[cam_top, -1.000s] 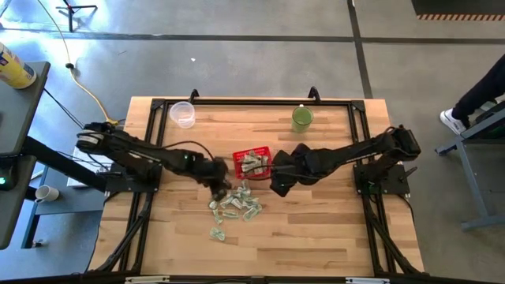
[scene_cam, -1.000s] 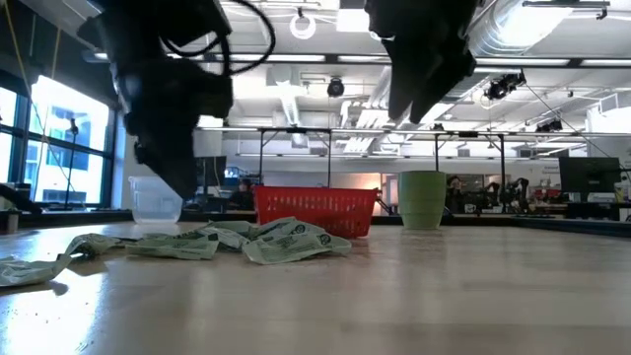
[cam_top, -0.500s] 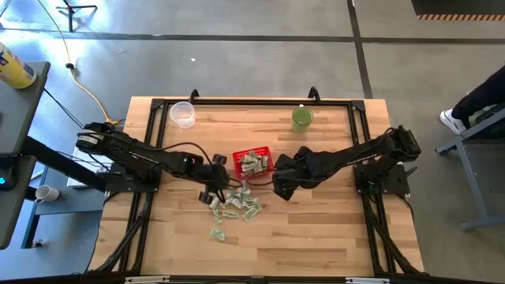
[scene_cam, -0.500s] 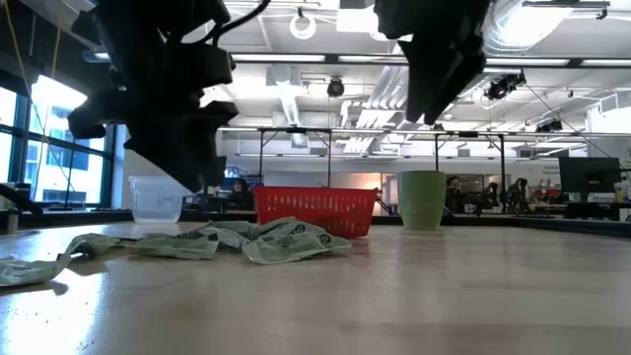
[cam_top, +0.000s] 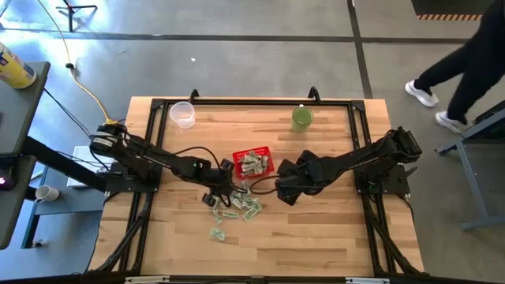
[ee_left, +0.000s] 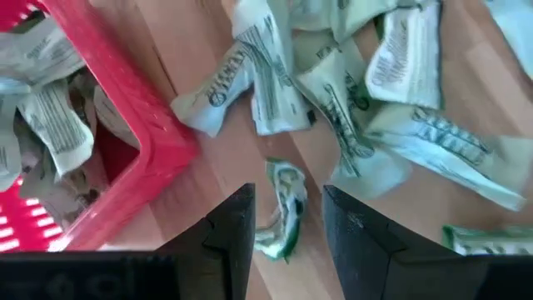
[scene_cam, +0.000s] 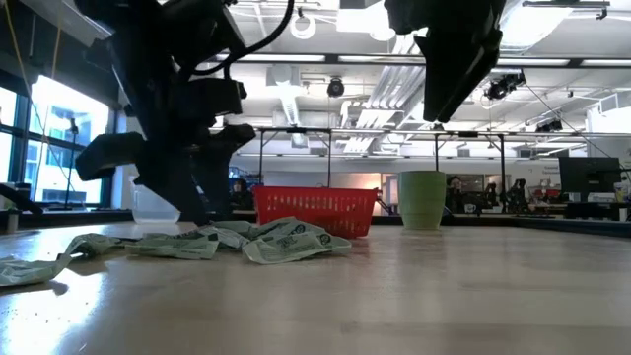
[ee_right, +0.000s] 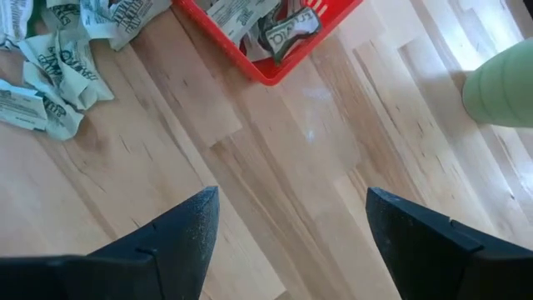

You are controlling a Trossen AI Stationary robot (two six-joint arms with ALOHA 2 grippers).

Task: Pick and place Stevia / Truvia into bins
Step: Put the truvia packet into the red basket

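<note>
Now, from above, I see my wooden table [cam_top: 316, 229] with a red basket [cam_top: 252, 164] near its middle. The basket has sachets in it. More sachets [cam_top: 235, 204] lie in a loose heap on the table, just on the near side of the basket. One sachet [cam_top: 217, 233] lies a bit apart, closer to the near edge. My left gripper [cam_top: 223, 192] is low over the heap, beside the basket's near-left corner. My right gripper [cam_top: 282, 192] hangs over bare wood on the right of the basket. A clear cup [cam_top: 182, 113] stands by the far-left corner and a green cup [cam_top: 302, 118] stands by the far edge. A person's legs [cam_top: 458, 55] show on the floor past the far-right corner.

From table height, the heap [scene_cam: 246, 240] lies in front of the basket [scene_cam: 315, 209]. My left arm [scene_cam: 168, 128] comes down to the heap. My right arm [scene_cam: 455, 49] is high above the table.

My left wrist shows my two fingers [ee_left: 233, 233] apart, with one crumpled sachet [ee_left: 283, 208] lying between them on the wood. I cannot tell if they touch it. The basket's corner [ee_left: 158, 142] is right beside it.

My right wrist shows my fingers [ee_right: 179, 229] wide apart over bare wood, holding nothing. The basket [ee_right: 275, 62] and the green cup [ee_right: 500, 87] are farther off.
</note>
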